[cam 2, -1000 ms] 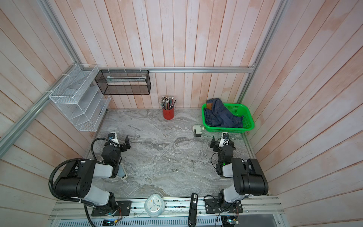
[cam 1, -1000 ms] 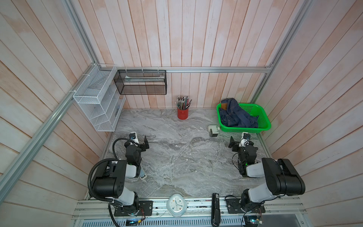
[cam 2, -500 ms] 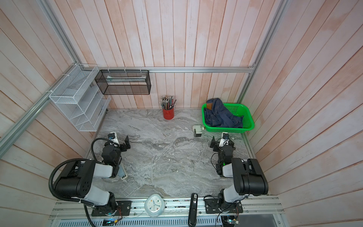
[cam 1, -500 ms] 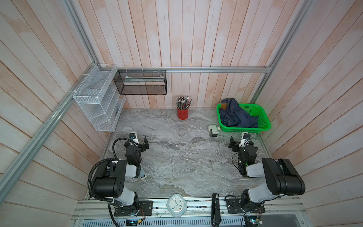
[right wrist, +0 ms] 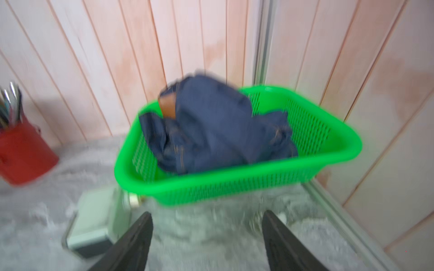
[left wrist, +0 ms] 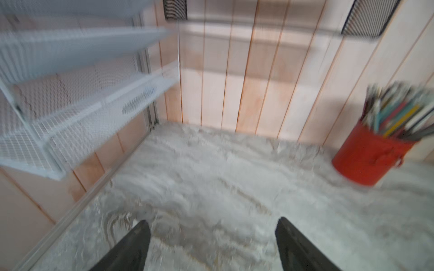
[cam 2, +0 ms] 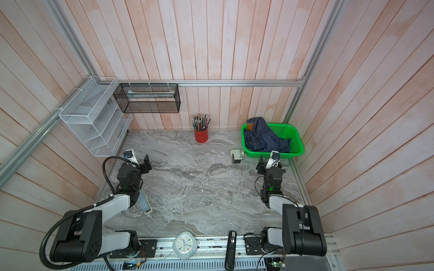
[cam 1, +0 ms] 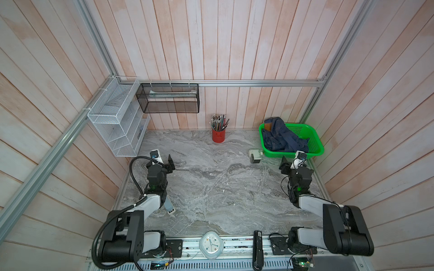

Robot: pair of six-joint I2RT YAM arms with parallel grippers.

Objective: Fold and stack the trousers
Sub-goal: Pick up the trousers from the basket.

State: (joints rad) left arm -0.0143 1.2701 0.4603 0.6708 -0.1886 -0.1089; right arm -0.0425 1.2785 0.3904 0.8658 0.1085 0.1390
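We see a grey marbled tabletop [cam 1: 211, 187] bearing a red pencil cup [cam 1: 218, 137], green plastic basket [cam 1: 312, 143] and small white box [cam 1: 254, 156].

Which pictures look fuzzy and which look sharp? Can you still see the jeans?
Both top views: sharp and evenly lit. The trousers in the green basket show crisp folds, though the wall planks fan outward at the edges. Left wrist view: smeared, with the red pencil cup and white wire rack fuzzy. Right wrist view: smeared too, but trousers and basket are recognisable.
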